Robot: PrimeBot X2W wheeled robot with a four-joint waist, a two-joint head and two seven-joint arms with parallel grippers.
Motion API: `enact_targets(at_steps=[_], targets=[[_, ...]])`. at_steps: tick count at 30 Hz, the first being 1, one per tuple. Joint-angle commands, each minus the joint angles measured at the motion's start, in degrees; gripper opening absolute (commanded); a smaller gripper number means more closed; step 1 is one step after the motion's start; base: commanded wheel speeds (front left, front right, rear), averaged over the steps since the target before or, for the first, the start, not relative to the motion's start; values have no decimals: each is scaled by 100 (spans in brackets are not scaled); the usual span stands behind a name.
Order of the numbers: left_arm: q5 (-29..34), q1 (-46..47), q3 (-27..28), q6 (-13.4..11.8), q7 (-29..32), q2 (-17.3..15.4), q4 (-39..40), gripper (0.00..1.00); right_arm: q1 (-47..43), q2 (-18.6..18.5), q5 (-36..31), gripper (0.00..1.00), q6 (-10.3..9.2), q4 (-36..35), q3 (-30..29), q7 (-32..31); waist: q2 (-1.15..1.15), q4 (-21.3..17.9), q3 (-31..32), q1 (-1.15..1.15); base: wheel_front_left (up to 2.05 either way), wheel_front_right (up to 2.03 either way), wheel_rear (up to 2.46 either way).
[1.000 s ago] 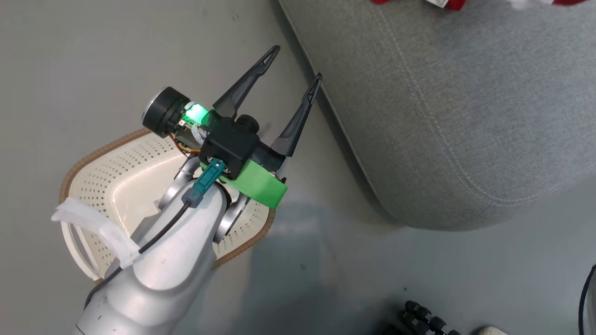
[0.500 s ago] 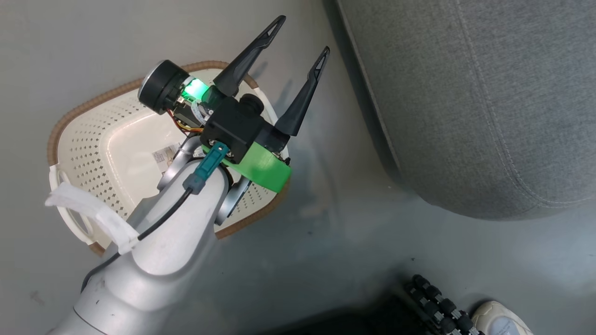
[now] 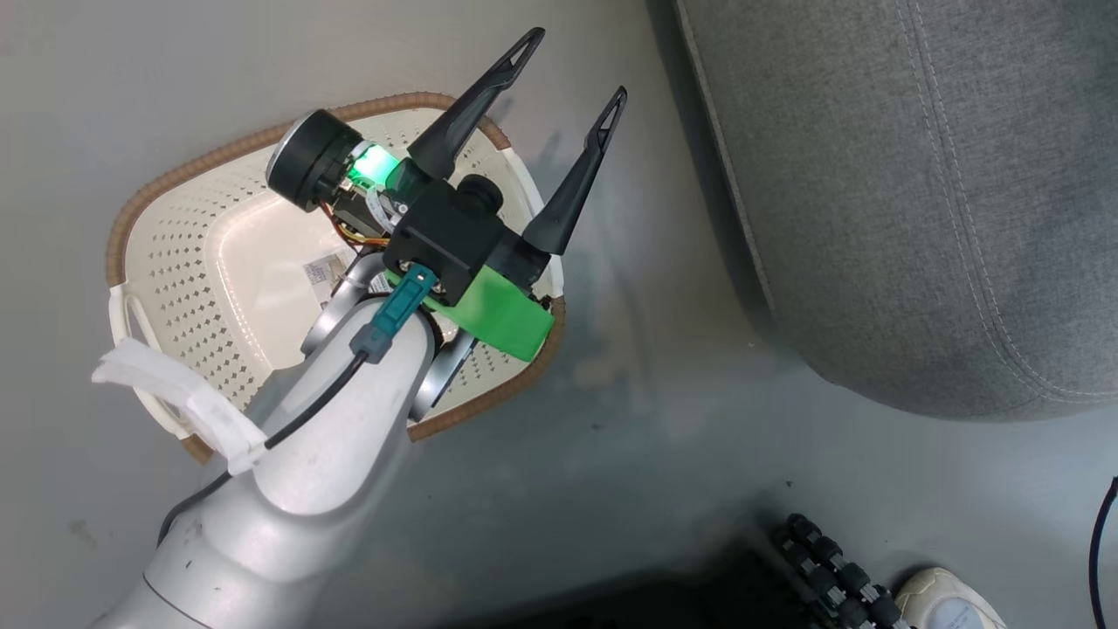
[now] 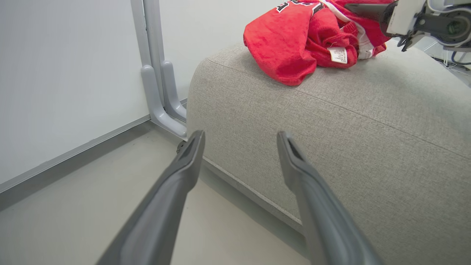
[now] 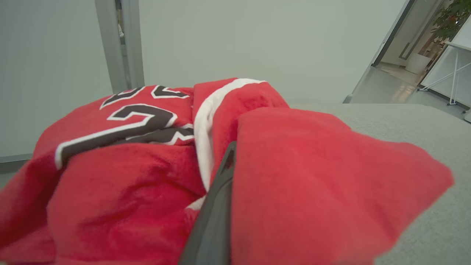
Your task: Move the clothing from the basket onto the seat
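My main worry is the right gripper (image 5: 230, 154). Its two dark fingers are pressed together and, as I read the right wrist view, they pinch a fold of the bright red sports clothing with white stripe trim (image 5: 128, 165). That clothing (image 4: 290, 48) lies heaped on top of the large light grey fabric seat (image 4: 368, 129), close to the corner beside the wall, with one flap reaching toward the seat's front edge. If I pull that arm back before the fingers part, the fold would drag the heap over that edge and onto the floor.

The left gripper (image 3: 576, 65) hangs with its fingers spread wide and nothing between them. It is above the small cream-white perforated plastic basket with the brown woven-look rim (image 3: 175, 175), which stands on the floor near the seat's rounded corner. A careless drop or swing there could clip the rim and shove or tip so light a basket, or ram the seat's side. A person's pale shoe (image 3: 939, 603) at the lower right of the head view tells me someone stands close to the base, so turning is risky too.

Counts:
- One basket, its visible bottom bare but for one small printed label (image 3: 325, 271).
- One seat.
- One red heap, in which I cannot separate the garments.
- One white tag (image 4: 337, 55).
- Two grippers.
- One shoe.
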State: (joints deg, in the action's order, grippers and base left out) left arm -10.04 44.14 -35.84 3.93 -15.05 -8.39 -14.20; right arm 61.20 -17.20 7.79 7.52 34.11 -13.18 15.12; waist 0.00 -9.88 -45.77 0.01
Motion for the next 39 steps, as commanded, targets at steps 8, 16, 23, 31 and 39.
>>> enact_targets(at_steps=[8, 16, 23, 31, 39], targets=[[-97, -177, 136, -61, -16, 6, 12, 100, -592, 127, 39, 100, -6, -281, -34, 4, 0, -48, 402, -1, 0, 0, 0], [-249, -677, 515, -146, -11, 21, 46, 100, -1674, 347, -5, 100, -6, -626, 53, 4, 0, -102, 1233, -1, 0, 0, 0], [-351, -1340, 1105, -227, -11, 50, 119, 100, -2675, 442, 78, 100, -6, -1047, 204, 3, 0, 3, 2001, -1, 0, 0, 0], [-414, -2092, 1924, -292, -10, 110, 250, 100, -3445, 620, 191, 100, -6, -1592, 699, 4, 0, 282, 2648, -1, 0, 0, 0], [-353, -2714, 2598, -255, -10, 281, 344, 100, -3845, 888, 189, 100, -6, -2015, 1177, 4, 0, 688, 3137, -1, 0, 0, 0]])
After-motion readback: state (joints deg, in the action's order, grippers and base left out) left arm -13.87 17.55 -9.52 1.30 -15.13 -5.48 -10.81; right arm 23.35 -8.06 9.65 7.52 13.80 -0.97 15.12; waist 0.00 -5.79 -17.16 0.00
